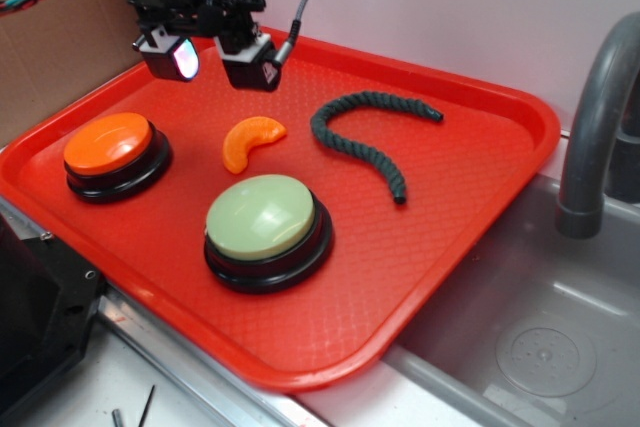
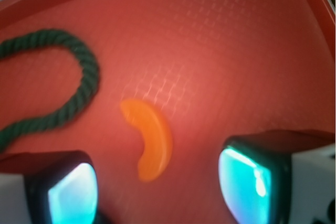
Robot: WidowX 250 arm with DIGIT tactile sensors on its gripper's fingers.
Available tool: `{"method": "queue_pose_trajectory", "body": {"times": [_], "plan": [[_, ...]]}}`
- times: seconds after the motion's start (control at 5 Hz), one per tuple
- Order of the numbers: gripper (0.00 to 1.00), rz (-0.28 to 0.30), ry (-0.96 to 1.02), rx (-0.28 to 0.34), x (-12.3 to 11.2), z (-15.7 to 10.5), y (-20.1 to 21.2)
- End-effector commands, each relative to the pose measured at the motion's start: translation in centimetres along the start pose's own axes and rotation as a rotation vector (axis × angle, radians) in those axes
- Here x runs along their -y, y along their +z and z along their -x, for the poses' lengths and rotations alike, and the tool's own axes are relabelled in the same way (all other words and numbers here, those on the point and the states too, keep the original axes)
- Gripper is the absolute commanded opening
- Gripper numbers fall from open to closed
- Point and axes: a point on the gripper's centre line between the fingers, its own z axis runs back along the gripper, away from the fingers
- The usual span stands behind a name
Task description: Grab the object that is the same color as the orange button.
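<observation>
Spread fingers (image 2: pixel 71 195) above tray (image 2: pixel 236 51), empty, orange crescent (image 2: pixel 151 140) in line between them, untouched.

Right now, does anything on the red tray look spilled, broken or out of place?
Nothing stands out. The orange crescent, orange button, pale green button and green rope lie apart on the red tray, intact. The gripper hovers open above.
</observation>
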Motion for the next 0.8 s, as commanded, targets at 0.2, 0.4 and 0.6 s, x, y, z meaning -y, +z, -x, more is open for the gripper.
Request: {"method": "queue_pose_trajectory", "body": {"times": [0.2, 0.4, 0.6], "plan": [[1.0, 0.015, -0.12, -0.051, 0.0, -0.3, -5.4], [1.0, -0.007, -0.16, -0.046, 1.1, 0.5, -6.4], [0.41, -0.02, -0.144, -0.039, 1.1, 0.1, -6.6]]}}
